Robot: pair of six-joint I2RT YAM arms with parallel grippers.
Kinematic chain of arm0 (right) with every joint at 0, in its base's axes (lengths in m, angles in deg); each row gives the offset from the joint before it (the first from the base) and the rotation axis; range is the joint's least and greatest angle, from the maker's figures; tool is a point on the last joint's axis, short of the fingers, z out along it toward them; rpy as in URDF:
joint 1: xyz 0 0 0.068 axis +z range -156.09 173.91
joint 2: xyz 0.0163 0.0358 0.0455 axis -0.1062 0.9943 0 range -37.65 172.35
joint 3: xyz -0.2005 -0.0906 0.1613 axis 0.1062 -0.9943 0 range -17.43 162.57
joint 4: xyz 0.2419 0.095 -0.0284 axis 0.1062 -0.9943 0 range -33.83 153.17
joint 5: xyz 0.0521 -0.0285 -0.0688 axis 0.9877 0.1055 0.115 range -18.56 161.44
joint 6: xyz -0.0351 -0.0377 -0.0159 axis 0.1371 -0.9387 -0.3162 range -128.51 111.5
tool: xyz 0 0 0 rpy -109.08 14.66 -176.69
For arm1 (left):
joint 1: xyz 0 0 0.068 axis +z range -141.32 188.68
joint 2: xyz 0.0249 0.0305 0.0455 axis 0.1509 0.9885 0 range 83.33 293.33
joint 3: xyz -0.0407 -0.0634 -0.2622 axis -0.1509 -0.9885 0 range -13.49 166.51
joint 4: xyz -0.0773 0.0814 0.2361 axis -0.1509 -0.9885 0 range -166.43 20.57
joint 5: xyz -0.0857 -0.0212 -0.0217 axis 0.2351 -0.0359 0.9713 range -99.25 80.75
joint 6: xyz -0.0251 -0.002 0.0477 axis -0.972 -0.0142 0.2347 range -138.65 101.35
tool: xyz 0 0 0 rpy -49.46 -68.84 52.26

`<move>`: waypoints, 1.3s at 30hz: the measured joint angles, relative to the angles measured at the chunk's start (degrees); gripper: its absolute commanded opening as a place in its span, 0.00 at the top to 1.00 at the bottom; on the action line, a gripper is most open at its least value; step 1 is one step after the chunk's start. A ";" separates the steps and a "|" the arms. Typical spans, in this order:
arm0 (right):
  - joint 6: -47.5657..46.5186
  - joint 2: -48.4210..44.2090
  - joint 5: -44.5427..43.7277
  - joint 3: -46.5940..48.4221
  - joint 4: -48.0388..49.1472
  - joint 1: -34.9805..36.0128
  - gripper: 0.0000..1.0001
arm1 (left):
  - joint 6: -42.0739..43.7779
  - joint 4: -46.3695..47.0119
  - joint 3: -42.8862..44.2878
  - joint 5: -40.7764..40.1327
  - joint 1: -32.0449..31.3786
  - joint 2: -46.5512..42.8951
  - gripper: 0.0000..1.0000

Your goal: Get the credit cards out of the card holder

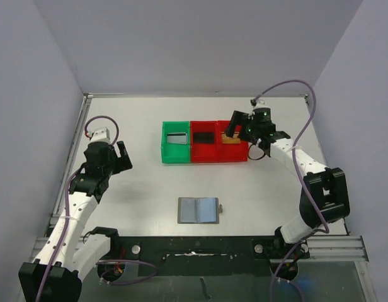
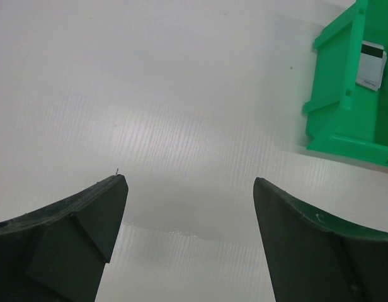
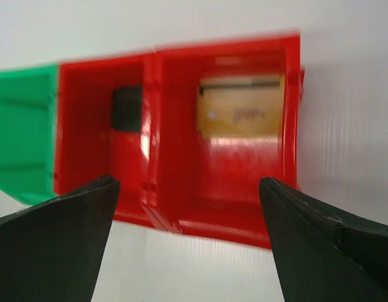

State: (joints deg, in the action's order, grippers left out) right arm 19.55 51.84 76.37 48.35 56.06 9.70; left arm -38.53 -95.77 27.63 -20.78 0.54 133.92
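Note:
The card holder [image 1: 198, 210] lies open and flat on the table near the front, with its small tab [image 1: 220, 207] on the right edge. A silvery-grey credit card [image 1: 177, 138] [image 2: 372, 66] lies in the green bin [image 1: 164, 150] [image 2: 342, 119]. A black card [image 1: 204, 136] [image 3: 126, 108] lies in the middle red bin [image 1: 206, 157] [image 3: 87, 138]. A tan card [image 1: 230, 140] [image 3: 241, 114] lies in the right red bin [image 1: 235, 156] [image 3: 232, 189]. My right gripper [image 1: 239, 128] [image 3: 188, 189] hovers open and empty over that bin. My left gripper [image 1: 125, 157] [image 2: 191, 182] is open and empty at the left.
The three bins stand side by side at the back centre of the white table. Grey walls close in the left, right and back. The left arm stands well away from the bins and the holder.

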 measured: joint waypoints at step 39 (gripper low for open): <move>35.52 9.01 -31.45 -3.52 -23.04 55.32 0.37 | -0.46 -0.42 0.00 1.95 0.04 -2.58 0.20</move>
State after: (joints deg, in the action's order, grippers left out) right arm 55.07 60.85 44.92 44.83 33.02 65.02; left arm -38.99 -96.19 27.63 -18.83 0.58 131.34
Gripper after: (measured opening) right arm 0.679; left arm 0.802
